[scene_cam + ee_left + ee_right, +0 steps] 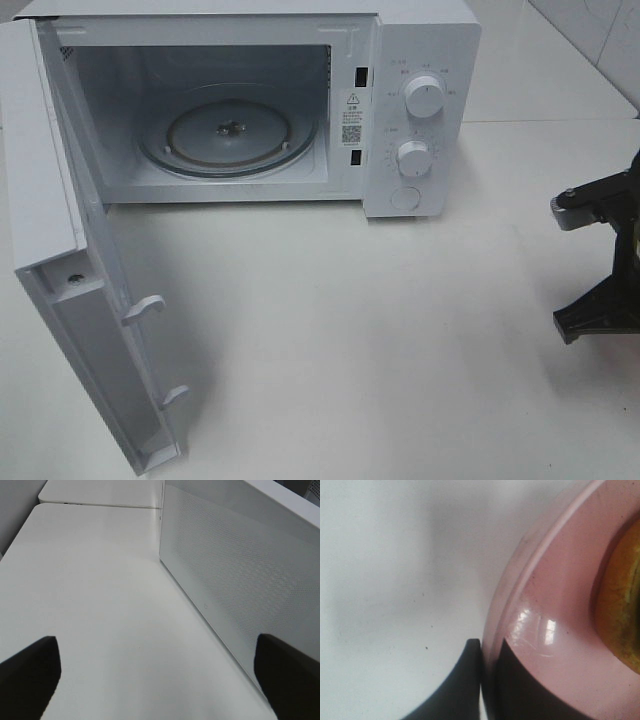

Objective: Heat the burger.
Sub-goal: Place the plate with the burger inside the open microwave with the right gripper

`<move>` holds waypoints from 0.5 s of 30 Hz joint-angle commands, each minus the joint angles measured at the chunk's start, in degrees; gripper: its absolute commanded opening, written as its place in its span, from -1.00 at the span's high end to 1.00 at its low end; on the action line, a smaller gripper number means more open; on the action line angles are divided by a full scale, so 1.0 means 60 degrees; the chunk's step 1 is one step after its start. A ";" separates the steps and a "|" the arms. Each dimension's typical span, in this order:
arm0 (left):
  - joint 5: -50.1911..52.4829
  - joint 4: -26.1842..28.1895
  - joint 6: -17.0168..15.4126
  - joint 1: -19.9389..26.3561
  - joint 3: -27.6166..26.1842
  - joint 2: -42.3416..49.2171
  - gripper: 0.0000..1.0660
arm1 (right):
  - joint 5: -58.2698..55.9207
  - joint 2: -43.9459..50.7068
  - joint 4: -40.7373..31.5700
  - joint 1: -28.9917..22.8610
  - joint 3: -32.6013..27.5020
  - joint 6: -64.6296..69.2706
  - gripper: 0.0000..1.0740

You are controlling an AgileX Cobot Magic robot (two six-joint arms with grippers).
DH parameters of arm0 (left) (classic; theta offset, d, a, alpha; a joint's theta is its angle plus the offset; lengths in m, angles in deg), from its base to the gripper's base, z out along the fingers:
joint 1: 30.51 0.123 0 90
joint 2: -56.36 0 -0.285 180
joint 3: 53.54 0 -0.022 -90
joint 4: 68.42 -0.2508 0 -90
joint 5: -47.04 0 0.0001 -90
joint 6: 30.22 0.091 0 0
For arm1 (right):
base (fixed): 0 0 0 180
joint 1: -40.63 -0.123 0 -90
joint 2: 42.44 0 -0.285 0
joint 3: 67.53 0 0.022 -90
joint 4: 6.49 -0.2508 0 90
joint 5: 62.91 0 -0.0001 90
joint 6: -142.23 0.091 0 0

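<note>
Right gripper (487, 652) is pinched on the rim of the pink dish (555, 595), one finger outside and one inside. The burger (622, 590) sits on that dish. We see it only in the right wrist view, so it lies off to the right of the microwave (425, 50).

Left gripper (157, 655) is spread wide, holding nothing, beside the open door (60, 200). The turntable (230, 130) is bare.

We judge the carry is the step in hand. Lift level, since a rim pinch lets the dish tip. Move slowly, clear the front sill, and set down centred on the glass.
</note>
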 commanded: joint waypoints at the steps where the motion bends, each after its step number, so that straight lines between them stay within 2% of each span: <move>1: 0.0095 0.0029 -0.0076 -0.0057 0.0019 0.0191 -0.83 | -0.0449 0.0401 0.0306 -0.0296 -0.0325 -0.0048 1.00; 6: 0.0095 0.0029 -0.0076 -0.0057 0.0019 0.0191 -0.83 | -0.0592 0.0840 0.0286 -0.0984 -0.0726 0.0038 1.00; 15: 0.0095 0.0029 -0.0076 -0.0057 0.0019 0.0191 -0.83 | -0.1375 0.1155 0.0296 -0.2015 -0.0773 0.0057 1.00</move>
